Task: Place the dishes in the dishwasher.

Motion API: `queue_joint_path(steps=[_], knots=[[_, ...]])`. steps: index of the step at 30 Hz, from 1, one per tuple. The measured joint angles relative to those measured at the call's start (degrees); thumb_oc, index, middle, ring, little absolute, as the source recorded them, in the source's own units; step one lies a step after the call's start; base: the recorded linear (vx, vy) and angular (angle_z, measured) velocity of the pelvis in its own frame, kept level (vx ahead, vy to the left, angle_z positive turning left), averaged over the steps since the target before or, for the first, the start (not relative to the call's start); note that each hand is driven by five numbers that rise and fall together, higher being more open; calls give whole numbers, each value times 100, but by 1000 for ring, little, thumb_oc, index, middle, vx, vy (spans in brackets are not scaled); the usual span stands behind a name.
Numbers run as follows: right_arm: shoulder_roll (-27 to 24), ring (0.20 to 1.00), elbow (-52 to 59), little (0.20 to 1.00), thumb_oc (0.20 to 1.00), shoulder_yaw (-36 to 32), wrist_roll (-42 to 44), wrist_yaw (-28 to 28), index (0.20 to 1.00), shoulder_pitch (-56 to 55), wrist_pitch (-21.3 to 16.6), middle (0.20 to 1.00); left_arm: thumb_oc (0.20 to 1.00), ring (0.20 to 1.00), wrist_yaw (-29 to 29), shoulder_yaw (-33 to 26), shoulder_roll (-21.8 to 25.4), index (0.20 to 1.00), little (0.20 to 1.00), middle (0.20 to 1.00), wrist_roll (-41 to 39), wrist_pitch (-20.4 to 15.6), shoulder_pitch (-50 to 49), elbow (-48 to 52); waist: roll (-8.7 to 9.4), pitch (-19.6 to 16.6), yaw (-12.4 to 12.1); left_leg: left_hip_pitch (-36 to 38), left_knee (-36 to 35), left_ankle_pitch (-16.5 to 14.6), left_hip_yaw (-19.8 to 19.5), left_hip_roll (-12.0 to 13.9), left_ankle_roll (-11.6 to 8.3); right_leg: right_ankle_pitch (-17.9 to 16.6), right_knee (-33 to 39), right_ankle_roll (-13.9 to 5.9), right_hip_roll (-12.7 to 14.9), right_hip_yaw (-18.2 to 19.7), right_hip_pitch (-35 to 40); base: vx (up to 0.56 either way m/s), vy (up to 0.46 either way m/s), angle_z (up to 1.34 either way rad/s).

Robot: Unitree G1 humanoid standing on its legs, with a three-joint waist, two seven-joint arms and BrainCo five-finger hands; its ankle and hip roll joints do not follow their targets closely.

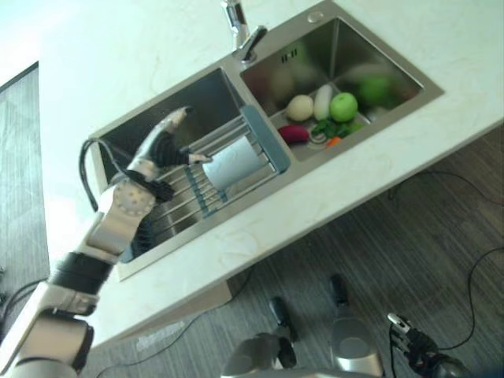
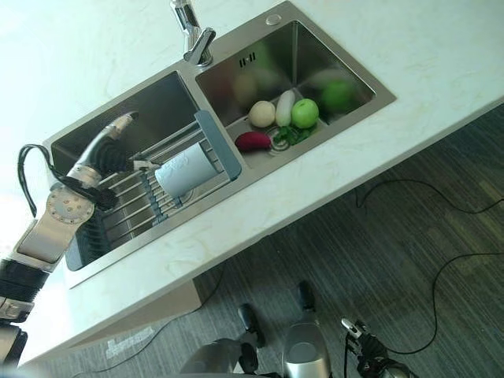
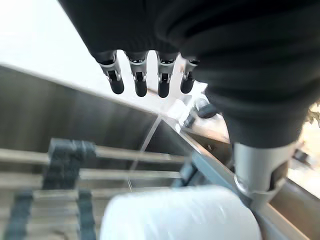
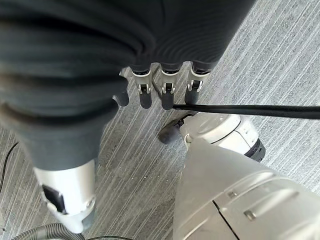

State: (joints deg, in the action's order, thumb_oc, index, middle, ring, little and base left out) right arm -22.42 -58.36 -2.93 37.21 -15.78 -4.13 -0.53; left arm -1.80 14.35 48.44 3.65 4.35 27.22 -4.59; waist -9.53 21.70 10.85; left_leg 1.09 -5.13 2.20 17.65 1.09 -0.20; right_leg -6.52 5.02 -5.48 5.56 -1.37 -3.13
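A white cup (image 1: 235, 161) lies on its side on a wire dish rack (image 1: 264, 138) with grey-blue ends, set across the left basin of a steel double sink (image 1: 260, 206). My left hand (image 1: 161, 150) hovers over the rack just left of the cup, open, fingers (image 3: 140, 82) straight and pointing into the basin. Its thumb (image 3: 260, 170) reaches toward the cup (image 3: 180, 215), and I cannot tell whether it touches. My right hand (image 1: 413, 342) hangs low by the floor, open and empty, fingers (image 4: 167, 95) relaxed.
The right basin holds a green apple (image 1: 343, 106), a pale round vegetable (image 1: 299, 108), a long white one (image 1: 323, 101) and a dark red one (image 1: 293, 134). A faucet (image 1: 240, 27) stands behind the divider. White counter (image 1: 315, 201) surrounds the sink; dark striped floor lies below.
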Motion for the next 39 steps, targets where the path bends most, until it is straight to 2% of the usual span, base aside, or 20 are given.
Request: queue_joint_path(steps=[9, 14, 18, 25, 31, 33, 39], knots=[[7, 1000, 37, 1000, 1000, -1, 5, 9, 1000, 0, 10, 1000, 1000, 1000, 298, 380, -10, 1000, 1000, 1000, -43, 3, 17, 2, -2, 0, 39, -2, 0, 2, 33, -11, 3, -19, 1, -10, 4, 53, -27, -2, -4, -1], [6, 1000, 40, 1000, 1000, 1, 5, 10, 1000, 2, 6, 1000, 1000, 1000, 460, 421, -74, 1000, 1000, 1000, -494, 92, 103, -2, -19, 0, 126, -2, 0, 2, 47, -25, 3, -25, 1, -20, 20, 67, -61, 1, 0, -1], [5, 1000, 115, 1000, 1000, 7, 27, 9, 1000, 0, 1, 1000, 1000, 1000, 465, 840, -170, 1000, 1000, 1000, -494, 140, 230, -191, -109, -25, 155, -16, 0, 2, 90, -27, 2, -29, 2, -26, 19, 106, -113, 18, -1, -6], [-27, 1000, 385, 1000, 1000, 19, 229, 53, 1000, 6, -4, 1000, 1000, 1000, 413, 852, -355, 1000, 1000, 1000, -495, 128, 428, -778, -261, -13, 254, -123, 0, 3, 193, -35, 4, -59, 1, -55, 10, 253, -290, 6, 20, -10], [-216, 1000, 373, 1000, 1000, 14, 229, 60, 1000, 10, 4, 1000, 1000, 1000, 354, 1053, -443, 1000, 1000, 1000, -592, 140, 835, -1022, -405, 100, 301, -229, -1, 2, 293, -44, 3, -64, 1, -101, 9, 378, -446, -10, 13, -9], [-264, 1000, 368, 1000, 1000, 7, 229, 60, 1000, 48, 2, 1000, 1000, 1000, 303, 1050, -461, 1000, 1000, 1000, -603, 173, 978, -1086, -444, 251, 306, -245, 0, 3, 313, -48, 4, -86, 0, -94, 7, 399, -475, -27, 23, -6], [-276, 1000, 398, 1000, 1000, 22, 229, 59, 1000, 64, -15, 1000, 1000, 1000, 118, 1021, -460, 1000, 1000, 1000, -702, 74, 1182, -1230, -418, 404, 299, -330, 0, 3, 332, -70, 4, -128, -1, -62, 8, 428, -571, -16, 5, -2]])
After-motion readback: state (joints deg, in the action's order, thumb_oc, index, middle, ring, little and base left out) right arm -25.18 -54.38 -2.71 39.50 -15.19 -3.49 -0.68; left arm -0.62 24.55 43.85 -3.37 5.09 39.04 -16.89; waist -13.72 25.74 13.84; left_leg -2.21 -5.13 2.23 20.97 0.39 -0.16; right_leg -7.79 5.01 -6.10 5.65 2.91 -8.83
